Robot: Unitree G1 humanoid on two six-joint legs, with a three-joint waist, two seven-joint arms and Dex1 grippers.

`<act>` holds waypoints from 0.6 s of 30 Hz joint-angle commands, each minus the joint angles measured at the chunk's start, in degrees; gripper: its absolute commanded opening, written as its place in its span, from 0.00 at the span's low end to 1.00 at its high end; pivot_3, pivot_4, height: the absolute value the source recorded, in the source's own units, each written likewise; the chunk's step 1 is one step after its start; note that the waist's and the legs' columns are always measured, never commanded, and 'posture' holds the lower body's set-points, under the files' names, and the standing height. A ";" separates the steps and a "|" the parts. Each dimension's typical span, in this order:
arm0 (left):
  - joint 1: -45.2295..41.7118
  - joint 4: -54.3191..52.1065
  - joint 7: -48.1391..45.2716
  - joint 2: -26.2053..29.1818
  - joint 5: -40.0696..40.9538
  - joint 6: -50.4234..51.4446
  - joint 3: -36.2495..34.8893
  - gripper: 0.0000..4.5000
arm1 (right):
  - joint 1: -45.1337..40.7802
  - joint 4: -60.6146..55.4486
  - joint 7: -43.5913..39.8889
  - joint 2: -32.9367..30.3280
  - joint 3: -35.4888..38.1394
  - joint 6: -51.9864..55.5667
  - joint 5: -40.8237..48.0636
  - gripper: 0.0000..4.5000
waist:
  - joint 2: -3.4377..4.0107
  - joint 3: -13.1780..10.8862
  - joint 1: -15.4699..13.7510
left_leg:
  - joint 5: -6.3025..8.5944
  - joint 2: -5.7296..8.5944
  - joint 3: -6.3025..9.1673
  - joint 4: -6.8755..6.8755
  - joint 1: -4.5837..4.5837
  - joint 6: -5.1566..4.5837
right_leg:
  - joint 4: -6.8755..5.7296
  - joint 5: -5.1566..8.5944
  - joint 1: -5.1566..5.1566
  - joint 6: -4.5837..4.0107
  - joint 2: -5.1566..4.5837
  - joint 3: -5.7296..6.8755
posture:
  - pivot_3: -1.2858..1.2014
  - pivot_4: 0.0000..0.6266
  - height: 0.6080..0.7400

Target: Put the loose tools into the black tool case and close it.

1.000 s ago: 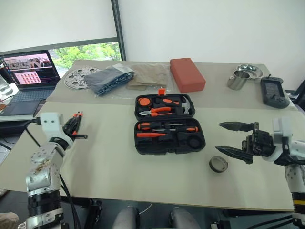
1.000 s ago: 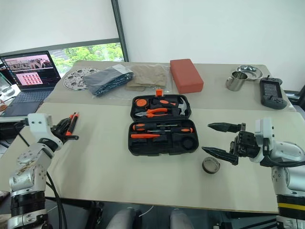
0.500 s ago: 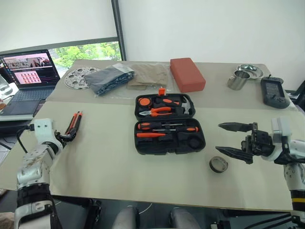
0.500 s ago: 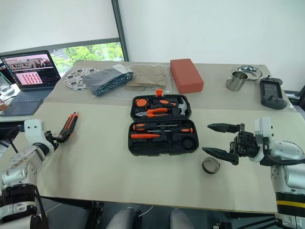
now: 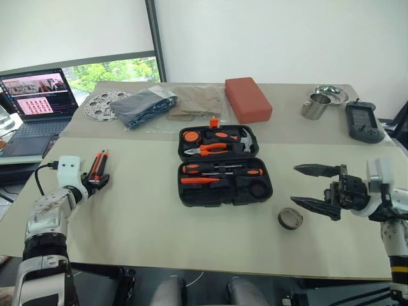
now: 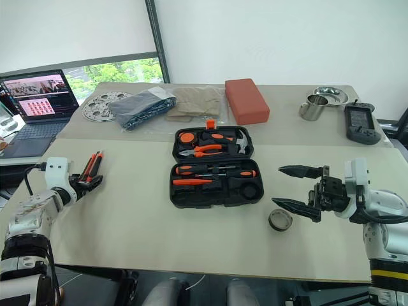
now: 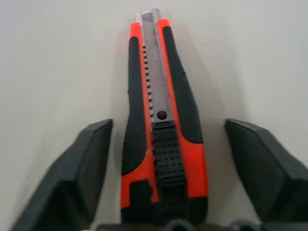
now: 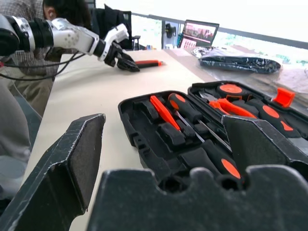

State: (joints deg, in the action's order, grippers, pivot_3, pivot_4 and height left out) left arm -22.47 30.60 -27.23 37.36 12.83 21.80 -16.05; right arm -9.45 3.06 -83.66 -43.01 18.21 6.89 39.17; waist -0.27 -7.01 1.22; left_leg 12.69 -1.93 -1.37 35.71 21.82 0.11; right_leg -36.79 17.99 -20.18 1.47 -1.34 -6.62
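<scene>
Jaws of the left gripper are seen spread, one finger on each side of the orange-and-black utility knife, with a gap left on both sides, so the knife is straddled but not pinched. It lies flat on the beige tabletop near the left edge, well apart from the black tool case. The case is set open at the middle of the tabletop, with orange-handled screwdrivers in the near half and pliers in the far half. Jaws of the right gripper are held wide apart and empty, pointing toward the case, just beside the small grey roll, which lies loose near the case's right front corner.
</scene>
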 commanded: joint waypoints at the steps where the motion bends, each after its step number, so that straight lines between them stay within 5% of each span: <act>1: 0.89 0.79 0.39 1.02 -1.20 -0.11 -0.01 0.52 | -0.11 -1.06 -0.46 0.00 1.96 -0.62 1.66 1.00 | 0.00 0.00 0.16 | 0.00 -0.01 0.00 0.00 0.00 0.00 | 0.00 0.00 0.00 0.00 0.00 0.00 | 0.52 0.24 1.00; 3: 1.24 0.69 1.26 0.45 0.25 -0.55 -2.04 0.40 | -0.67 0.23 -0.87 -0.02 2.14 -0.75 1.76 1.00 | 0.00 0.00 0.32 | 0.00 -0.01 0.00 0.00 -0.02 0.00 | -0.01 0.00 0.00 0.00 0.01 0.00 | 0.52 0.24 1.00; 18: -3.42 -5.86 -5.75 1.25 3.37 -11.69 -3.05 0.40 | -2.27 3.61 -2.31 -0.76 2.33 -0.87 1.10 1.00 | -0.20 -0.12 0.55 | 0.00 0.00 0.02 0.00 0.13 0.00 | 0.05 0.00 -0.04 0.00 -0.10 0.12 | 0.52 0.24 1.00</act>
State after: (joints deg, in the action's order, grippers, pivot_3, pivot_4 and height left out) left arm -24.03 28.83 -30.06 37.02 15.85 13.52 -20.13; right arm -10.86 7.33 -85.63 -43.00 18.86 6.80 39.48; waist -0.46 -7.12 1.77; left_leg 12.69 -1.92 -1.36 35.72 21.95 0.11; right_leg -36.74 17.98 -20.21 1.47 -1.46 -6.49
